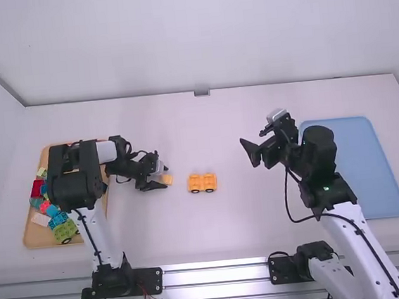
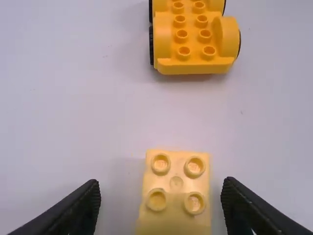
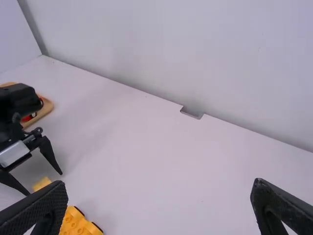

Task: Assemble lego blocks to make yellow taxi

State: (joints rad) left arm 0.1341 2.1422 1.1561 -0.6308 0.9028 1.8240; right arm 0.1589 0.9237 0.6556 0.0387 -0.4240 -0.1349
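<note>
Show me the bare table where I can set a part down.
Bare table runs from the wheeled base back to the wall, and right to the bare blue tray, though the right gripper hangs over that side. It's crowded at the wooden tray and where the left gripper straddles a yellow block.

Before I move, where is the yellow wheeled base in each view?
High view: wheeled base near the centre, right of the small yellow block.
Left wrist view: wheeled base beyond that block from the left pincer.
Right wrist view: wheeled base beside one finger of the right pincer, partly cut off.
Shared landmark: small yellow block, between the left pincer's fingers.
</note>
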